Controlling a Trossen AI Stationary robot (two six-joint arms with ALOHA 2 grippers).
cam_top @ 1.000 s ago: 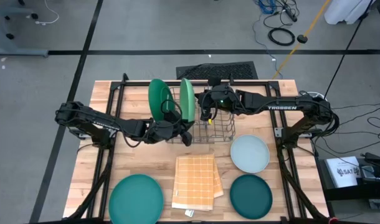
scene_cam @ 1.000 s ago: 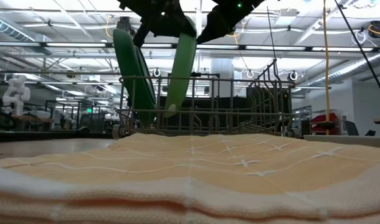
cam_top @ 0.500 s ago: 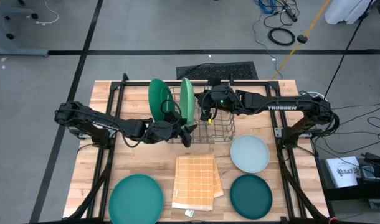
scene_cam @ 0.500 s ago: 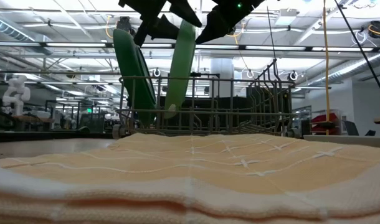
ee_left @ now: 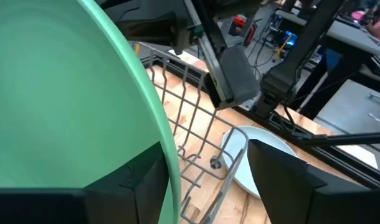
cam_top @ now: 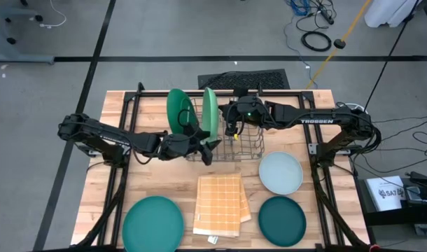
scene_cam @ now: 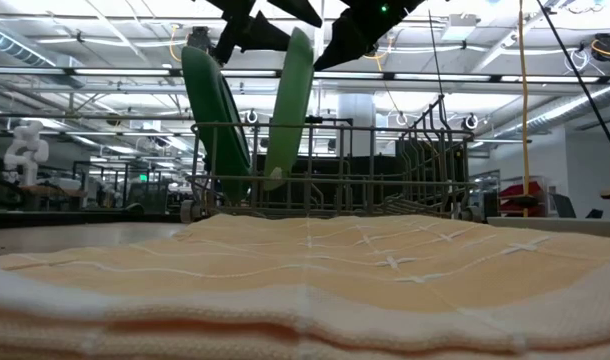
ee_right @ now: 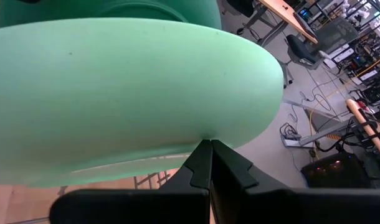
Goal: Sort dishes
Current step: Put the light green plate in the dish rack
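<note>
Light green plate (cam_top: 211, 112) freed in rack (cam_top: 238, 143); left hand (cam_top: 208, 149) now part open, still beside it.

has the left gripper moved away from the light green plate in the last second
No. In the high view the left gripper is still at the wire rack, its fingers open, with the light green plate standing there.

arms: 2, dark, jointed | right: white TROSSEN marking, green LED | cabled

Rack (cam_top: 234, 143) left end: blocked by two upright plates (cam_top: 210, 112).
Rack right half: open slots.
Table (cam_top: 122, 112) front-left corner: teal plate (cam_top: 152, 222).
</note>
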